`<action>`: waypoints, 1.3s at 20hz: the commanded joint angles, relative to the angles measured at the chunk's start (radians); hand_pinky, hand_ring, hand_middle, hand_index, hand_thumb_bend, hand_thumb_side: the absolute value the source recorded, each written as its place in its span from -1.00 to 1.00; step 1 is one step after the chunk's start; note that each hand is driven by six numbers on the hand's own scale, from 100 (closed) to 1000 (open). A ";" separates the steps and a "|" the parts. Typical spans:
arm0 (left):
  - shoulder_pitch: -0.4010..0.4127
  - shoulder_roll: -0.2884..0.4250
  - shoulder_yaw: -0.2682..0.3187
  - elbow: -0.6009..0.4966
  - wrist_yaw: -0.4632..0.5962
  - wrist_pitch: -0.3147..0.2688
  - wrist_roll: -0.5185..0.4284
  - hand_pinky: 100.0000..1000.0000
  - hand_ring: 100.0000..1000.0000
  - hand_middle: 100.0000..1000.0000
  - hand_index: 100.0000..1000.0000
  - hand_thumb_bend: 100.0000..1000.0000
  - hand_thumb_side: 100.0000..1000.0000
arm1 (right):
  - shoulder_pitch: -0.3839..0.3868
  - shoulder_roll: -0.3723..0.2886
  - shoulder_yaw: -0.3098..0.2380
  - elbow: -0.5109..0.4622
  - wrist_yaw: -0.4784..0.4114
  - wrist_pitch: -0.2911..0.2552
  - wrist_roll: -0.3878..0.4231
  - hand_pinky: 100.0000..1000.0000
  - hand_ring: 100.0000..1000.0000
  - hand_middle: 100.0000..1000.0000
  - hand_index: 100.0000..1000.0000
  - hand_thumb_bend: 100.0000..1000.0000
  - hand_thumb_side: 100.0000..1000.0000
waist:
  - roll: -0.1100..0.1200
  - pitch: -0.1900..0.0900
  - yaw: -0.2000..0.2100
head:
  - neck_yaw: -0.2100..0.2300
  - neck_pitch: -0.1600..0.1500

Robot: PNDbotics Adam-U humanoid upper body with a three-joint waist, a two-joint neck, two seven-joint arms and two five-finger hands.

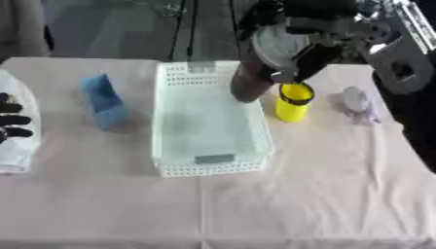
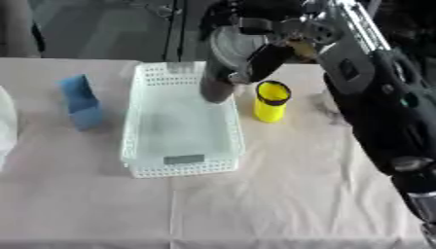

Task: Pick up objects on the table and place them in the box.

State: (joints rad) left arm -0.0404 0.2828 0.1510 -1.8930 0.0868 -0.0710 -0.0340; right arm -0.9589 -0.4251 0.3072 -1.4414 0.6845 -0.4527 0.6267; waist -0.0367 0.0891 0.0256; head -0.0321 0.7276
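A white mesh basket stands in the middle of the table with nothing in it. My right hand is shut on a dark cylinder with a grey lid, held tilted over the basket's far right corner. Its lower end hangs just inside the right wall. A yellow cup stands upright right of the basket. A blue block lies to the left and a pale lilac object to the far right. My left hand rests open at the left edge.
A white object lies at the table's left edge under my left hand. A pale cloth covers the table. My right forearm crosses the table's right side. Dark floor lies beyond the far edge.
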 commanded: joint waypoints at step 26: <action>-0.004 0.032 0.002 -0.010 0.003 -0.003 -0.009 0.10 0.20 0.22 0.57 -0.68 0.94 | 0.039 -0.020 0.155 -0.007 -0.136 -0.051 0.264 1.00 1.00 1.00 0.98 -0.09 0.68 | -0.001 -0.014 -0.004 | -0.002 -0.002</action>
State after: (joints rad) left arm -0.0404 0.2911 0.1505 -1.8929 0.0869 -0.0735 -0.0399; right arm -0.9050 -0.4200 0.4700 -1.4385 0.5579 -0.3710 0.7455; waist -0.0426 0.0880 0.0216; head -0.0353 0.7273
